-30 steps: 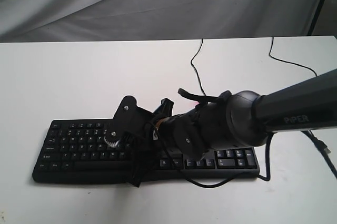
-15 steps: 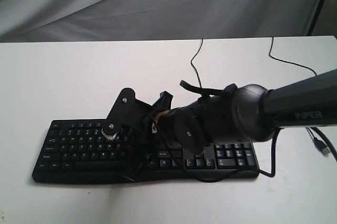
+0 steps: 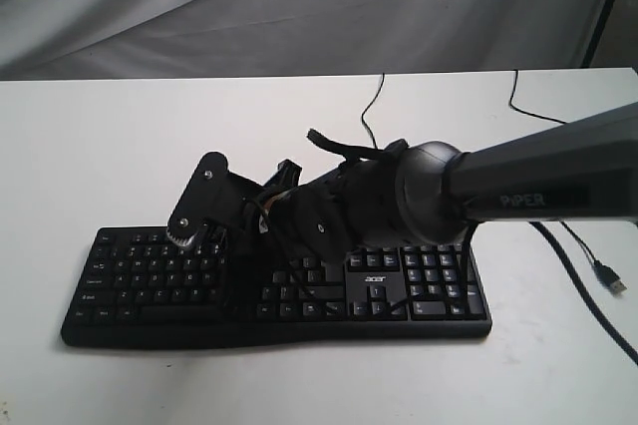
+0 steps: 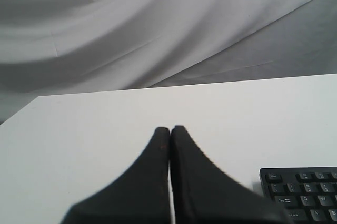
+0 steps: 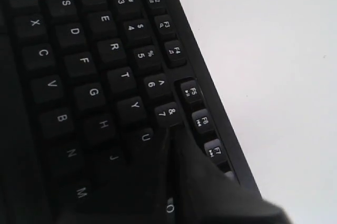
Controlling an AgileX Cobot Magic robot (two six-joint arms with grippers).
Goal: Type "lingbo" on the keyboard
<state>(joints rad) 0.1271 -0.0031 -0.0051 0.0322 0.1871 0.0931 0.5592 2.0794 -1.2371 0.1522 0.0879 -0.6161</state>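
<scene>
Right wrist view, closed right pincer hiding keyboard keys, left pincer closed, empty.

So I'm counting exactly one wide black plastic keyboard, sitting on one flat white tabletop. Two thin black cables are trailing off the far edge: the middle cable and the right-hand cable. One loose black USB plug is lying off to the right. One bulky dark-grey robot arm is showing from outside. Two black grippers are turning up overall, the left gripper and the right gripper. One grey draped cloth backdrop is hanging behind.
</scene>
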